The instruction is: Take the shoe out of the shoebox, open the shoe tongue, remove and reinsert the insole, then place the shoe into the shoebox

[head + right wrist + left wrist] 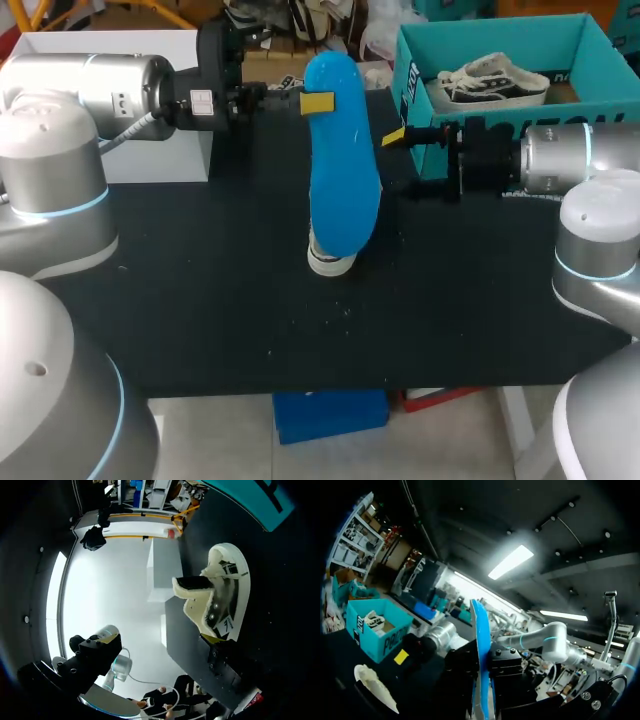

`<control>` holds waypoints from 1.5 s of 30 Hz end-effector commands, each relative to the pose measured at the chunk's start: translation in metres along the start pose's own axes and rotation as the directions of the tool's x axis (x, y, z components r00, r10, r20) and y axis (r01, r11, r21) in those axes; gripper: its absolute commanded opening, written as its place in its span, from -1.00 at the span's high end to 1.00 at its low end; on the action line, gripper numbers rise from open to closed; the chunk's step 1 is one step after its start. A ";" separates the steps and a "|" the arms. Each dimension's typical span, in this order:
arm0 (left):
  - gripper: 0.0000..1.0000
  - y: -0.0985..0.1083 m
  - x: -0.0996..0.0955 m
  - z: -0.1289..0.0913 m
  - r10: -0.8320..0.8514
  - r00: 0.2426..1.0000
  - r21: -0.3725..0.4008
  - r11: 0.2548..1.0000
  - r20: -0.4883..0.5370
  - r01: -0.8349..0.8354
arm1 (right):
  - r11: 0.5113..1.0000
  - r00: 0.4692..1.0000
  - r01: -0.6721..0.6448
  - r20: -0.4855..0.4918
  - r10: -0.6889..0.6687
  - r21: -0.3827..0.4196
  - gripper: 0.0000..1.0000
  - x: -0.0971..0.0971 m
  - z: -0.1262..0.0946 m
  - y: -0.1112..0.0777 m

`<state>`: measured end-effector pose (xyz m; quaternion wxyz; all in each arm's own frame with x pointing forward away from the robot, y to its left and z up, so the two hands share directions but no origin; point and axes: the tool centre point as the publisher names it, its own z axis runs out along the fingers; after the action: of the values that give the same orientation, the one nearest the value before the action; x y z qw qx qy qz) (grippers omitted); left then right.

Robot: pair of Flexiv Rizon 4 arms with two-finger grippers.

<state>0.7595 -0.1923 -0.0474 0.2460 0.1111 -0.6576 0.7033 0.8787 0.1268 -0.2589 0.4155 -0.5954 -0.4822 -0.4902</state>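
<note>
Black table (200, 300), with the teal shoebox (415, 80) at its far right. The blue insole (345, 190) hangs pinched in the left gripper (317, 102) over the shoe (330, 262). The right gripper (395, 137) does not grip that shoe. So pushing the floppy insole in could buckle it or shove the shoe aside.

I see the black table (230, 330) with a white box (165, 160) standing at its far left corner and tiny pale specks (345, 312) dotting the middle.
</note>
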 end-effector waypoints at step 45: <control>1.00 0.077 0.054 0.018 0.945 0.327 -0.490 0.294 0.019 -0.821 | 1.000 0.997 0.000 -0.075 0.001 0.006 -1.00 -0.003 -0.001 0.003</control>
<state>0.6793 -0.2046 -0.0824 -0.2354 -0.2192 -0.7778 0.5400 0.8817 0.1235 -0.2610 0.4363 -0.5747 -0.4682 -0.5100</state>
